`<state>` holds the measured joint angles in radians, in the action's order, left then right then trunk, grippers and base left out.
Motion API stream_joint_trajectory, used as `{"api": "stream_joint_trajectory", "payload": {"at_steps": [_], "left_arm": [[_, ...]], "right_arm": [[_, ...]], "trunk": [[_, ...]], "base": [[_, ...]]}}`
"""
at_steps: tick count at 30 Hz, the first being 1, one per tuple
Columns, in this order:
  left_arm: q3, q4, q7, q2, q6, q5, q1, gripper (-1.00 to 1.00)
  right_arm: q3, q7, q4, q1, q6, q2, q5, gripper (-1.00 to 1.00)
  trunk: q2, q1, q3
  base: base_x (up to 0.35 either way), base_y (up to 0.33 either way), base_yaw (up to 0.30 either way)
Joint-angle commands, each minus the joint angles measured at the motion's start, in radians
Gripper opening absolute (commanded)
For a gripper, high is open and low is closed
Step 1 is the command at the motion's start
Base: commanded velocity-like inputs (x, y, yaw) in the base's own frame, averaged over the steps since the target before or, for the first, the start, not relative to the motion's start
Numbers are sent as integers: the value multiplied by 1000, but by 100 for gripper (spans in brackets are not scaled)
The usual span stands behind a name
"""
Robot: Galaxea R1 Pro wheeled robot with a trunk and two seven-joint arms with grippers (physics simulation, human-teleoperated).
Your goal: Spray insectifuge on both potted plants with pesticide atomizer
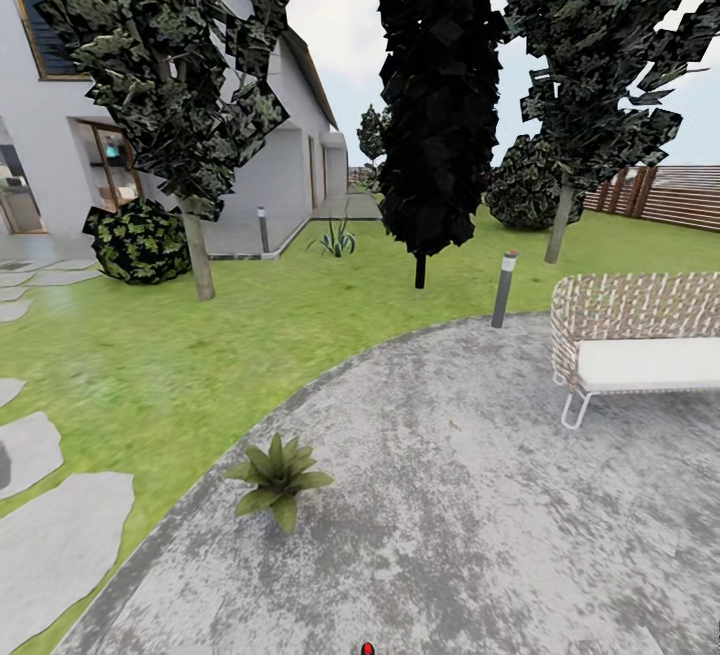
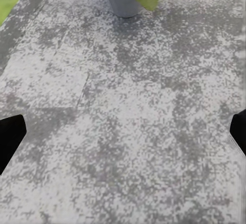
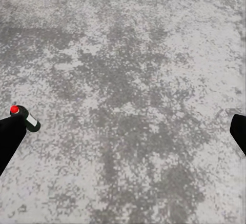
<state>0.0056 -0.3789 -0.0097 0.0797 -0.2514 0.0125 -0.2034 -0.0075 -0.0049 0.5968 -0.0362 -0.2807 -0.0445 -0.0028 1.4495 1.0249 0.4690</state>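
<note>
The pesticide atomizer (image 3: 26,118) is a small dark green bottle with a white band and a red top. It stands on the grey mottled patio just beside one fingertip (image 3: 9,141) of my right gripper (image 3: 123,137), outside the gap. That gripper is open and holds nothing. The atomizer's red top (image 1: 367,648) also peeks in at the head view's bottom edge. One potted plant (image 1: 278,480) sits near the patio's left rim. The same kind of plant, in a grey pot (image 2: 122,1), lies ahead of my open, empty left gripper (image 2: 123,137).
A woven bench (image 1: 640,345) with a white cushion stands on the patio at the right. A bollard lamp (image 1: 503,290) marks the patio's far rim. Lawn (image 1: 150,365), stepping stones (image 1: 55,535), trees, a house and a wooden fence (image 1: 670,195) lie beyond.
</note>
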Motion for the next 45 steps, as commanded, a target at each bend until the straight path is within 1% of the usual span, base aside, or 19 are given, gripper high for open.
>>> {"api": "stream_joint_trajectory", "payload": {"at_steps": [1,8,20,31,45], "left_arm": [[1,0,-1,0,-3,1,-1,100],[1,0,-1,0,-3,1,-1,100],[0,0,0,0,-2,1,-1,100],[-1,0,0,-1,-3,-3,-1,100],[-1,0,-1,-1,-3,-2,-1,100]], "right_arm": [[0,0,-1,-1,-3,0,0,100],[0,-1,-2,-1,-3,0,0,100],[0,-1,-2,-1,-3,0,0,100],[-1,-1,-2,-1,-3,0,0,100],[-2,-1,-2,-1,-3,0,0,100]], "trunk": [[0,0,1],[0,0,1],[0,0,1],[0,0,1],[0,0,1]], "base": [[98,-187,0],[91,-191,0],[7,-43,3],[-3,-210,187],[-151,-195,7]]}}
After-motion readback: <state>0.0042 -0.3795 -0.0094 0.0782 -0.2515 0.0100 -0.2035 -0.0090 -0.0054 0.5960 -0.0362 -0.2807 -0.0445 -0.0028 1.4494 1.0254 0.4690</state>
